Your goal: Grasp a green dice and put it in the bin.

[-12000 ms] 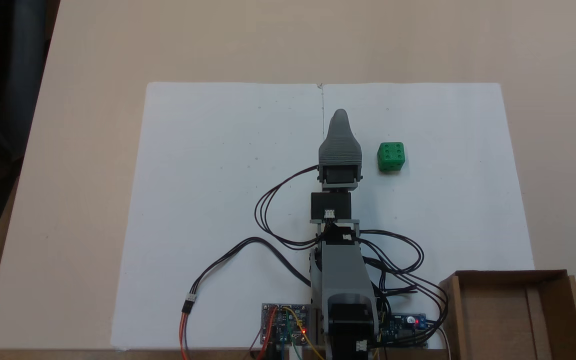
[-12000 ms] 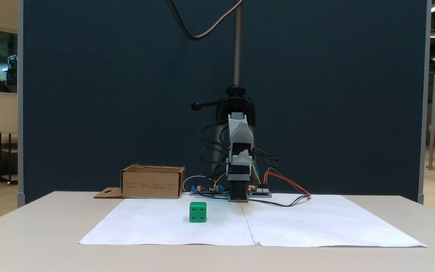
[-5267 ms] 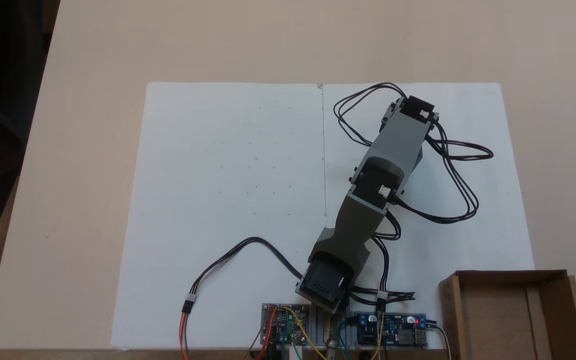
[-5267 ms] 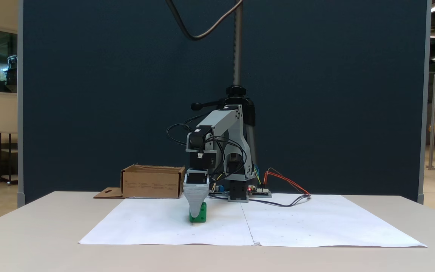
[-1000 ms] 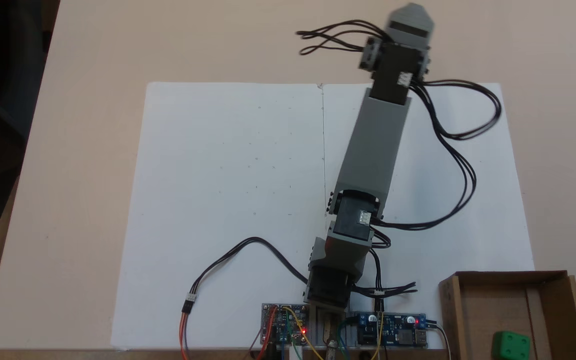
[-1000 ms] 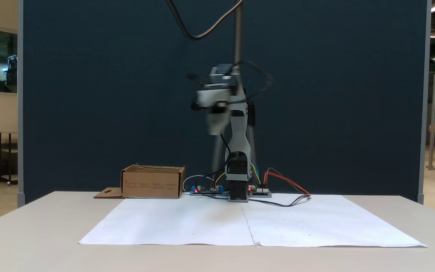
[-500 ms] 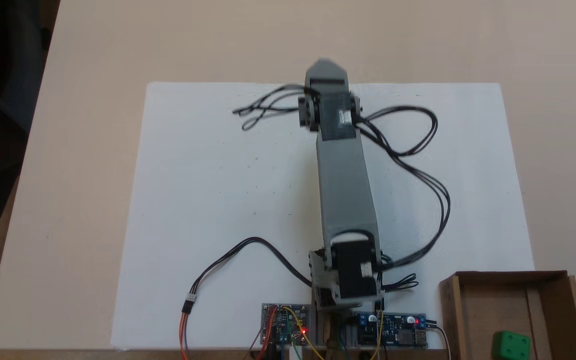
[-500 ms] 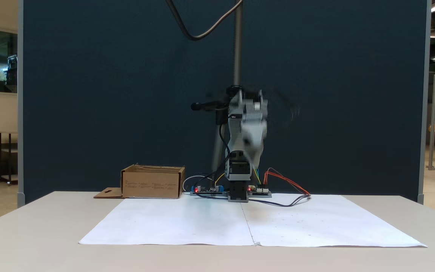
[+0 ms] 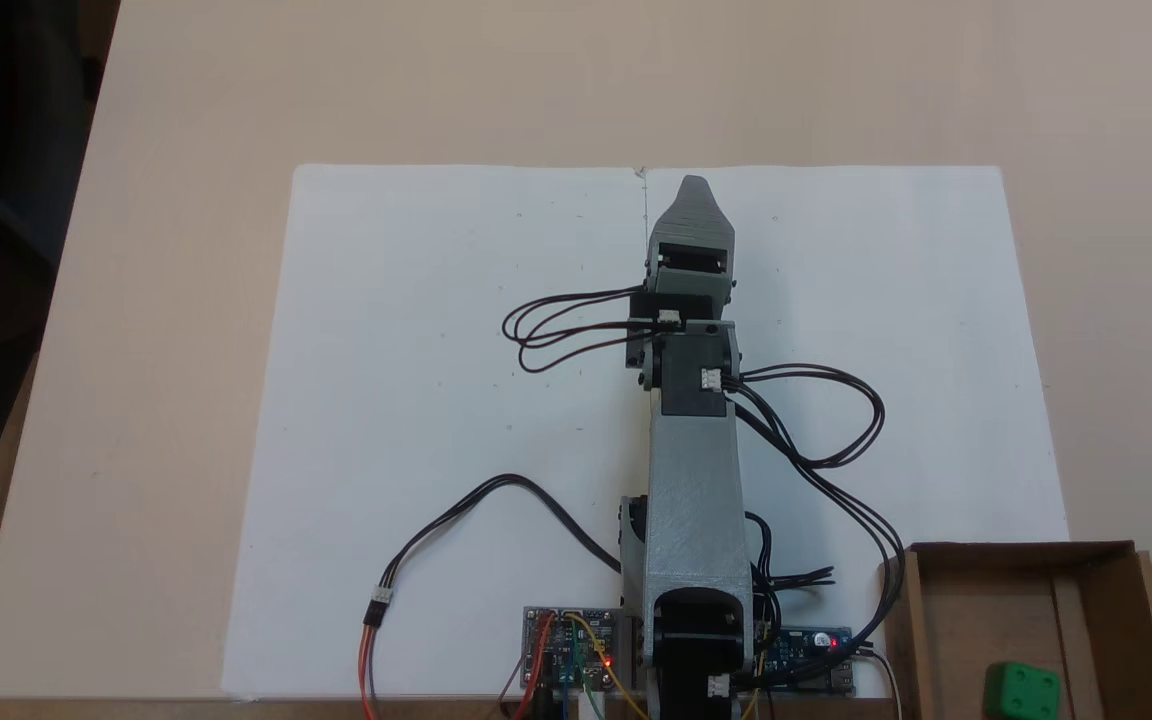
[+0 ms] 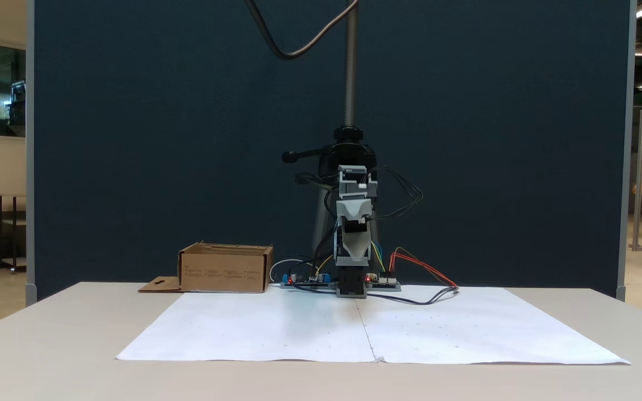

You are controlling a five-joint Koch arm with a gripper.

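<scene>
Green dice lying inside the bin.
The gripper is hanging above the white paper, well apart from both; its jaws' state cannot be told.

The dice is bright green with darker green pips, inside a plain brown cardboard box. The arm is grey and black on white paper over a beige table.
</scene>
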